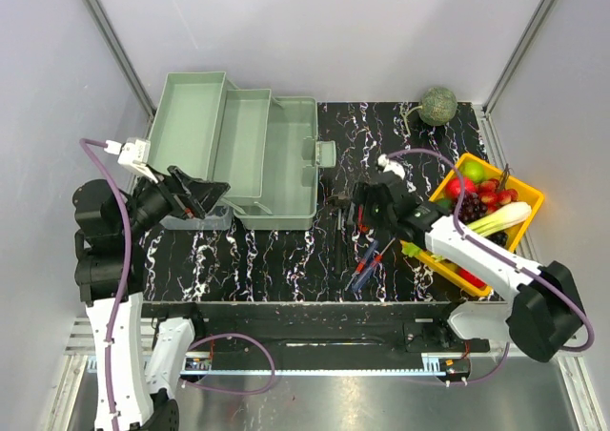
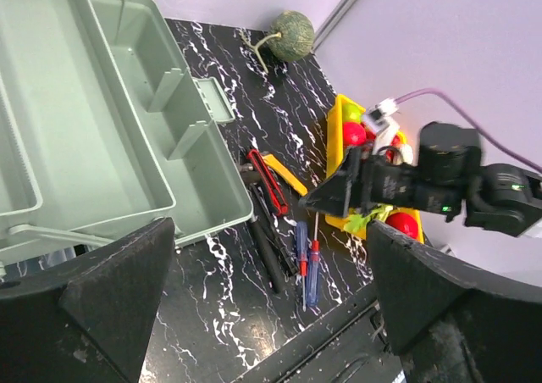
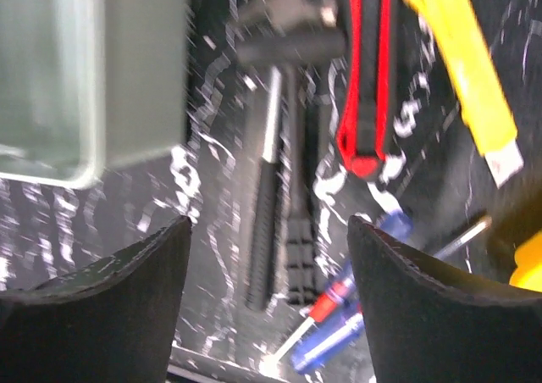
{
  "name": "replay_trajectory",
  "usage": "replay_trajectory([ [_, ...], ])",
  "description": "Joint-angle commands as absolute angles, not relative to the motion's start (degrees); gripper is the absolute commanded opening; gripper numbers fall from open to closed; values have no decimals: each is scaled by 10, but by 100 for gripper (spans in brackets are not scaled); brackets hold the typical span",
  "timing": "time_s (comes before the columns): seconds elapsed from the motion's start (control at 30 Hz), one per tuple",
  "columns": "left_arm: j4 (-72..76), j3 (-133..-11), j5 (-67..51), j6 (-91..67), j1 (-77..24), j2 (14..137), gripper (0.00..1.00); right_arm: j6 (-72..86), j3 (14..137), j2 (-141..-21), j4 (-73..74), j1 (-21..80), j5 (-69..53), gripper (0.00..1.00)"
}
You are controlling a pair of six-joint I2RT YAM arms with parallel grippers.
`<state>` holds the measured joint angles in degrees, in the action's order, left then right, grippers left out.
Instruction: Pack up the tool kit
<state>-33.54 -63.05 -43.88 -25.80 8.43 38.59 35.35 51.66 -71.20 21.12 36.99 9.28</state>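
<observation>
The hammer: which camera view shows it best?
Right wrist: the hammer lies close, head and handle visible, though blurred. Left wrist shows it small and dark; from the top, it is mostly in view beside the right gripper.

Overhead rear view, wrist views share pliers (image 3: 366,78)

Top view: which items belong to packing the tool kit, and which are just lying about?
Job:
toolbox
hammer
pliers
knife
screwdrivers

Lying about:
fruit tray
melon
</observation>
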Motion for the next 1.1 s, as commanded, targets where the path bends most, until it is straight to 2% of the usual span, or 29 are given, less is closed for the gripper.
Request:
replay_trajectory([
  [0.0, -285, -620, -469, -278, 77, 372, 99, 335, 469, -736, 201, 371, 56, 66],
  [0.03, -284, -613, -468, -283, 76, 371, 99, 333, 466, -746, 195, 370, 55, 56],
  [0.07, -284, -608, -469, -286, 77, 370, 99, 330, 466, -761, 190, 371, 50, 54],
  [0.27, -283, -588, -467, -291, 64, 363, 99, 323, 469, -837, 150, 371, 54, 49],
  [0.53, -302, -588, -447, -275, 41, 364, 99, 302, 490, -913, 125, 371, 42, 48],
  [0.7, -330, -596, -418, -253, 40, 356, 99, 292, 510, -953, 122, 371, 43, 39],
  [0.77, -336, -596, -410, -251, 41, 352, 99, 294, 518, -964, 126, 371, 52, 31],
  [0.83, -338, -595, -409, -249, 41, 349, 99, 294, 522, -969, 128, 371, 53, 18],
  [0.9, -341, -594, -403, -245, 41, 345, 99, 294, 525, -966, 133, 370, 59, 1],
  [1.07, -366, -606, -368, -224, 40, 344, 99, 270, 533, -928, 160, 370, 62, 0],
])
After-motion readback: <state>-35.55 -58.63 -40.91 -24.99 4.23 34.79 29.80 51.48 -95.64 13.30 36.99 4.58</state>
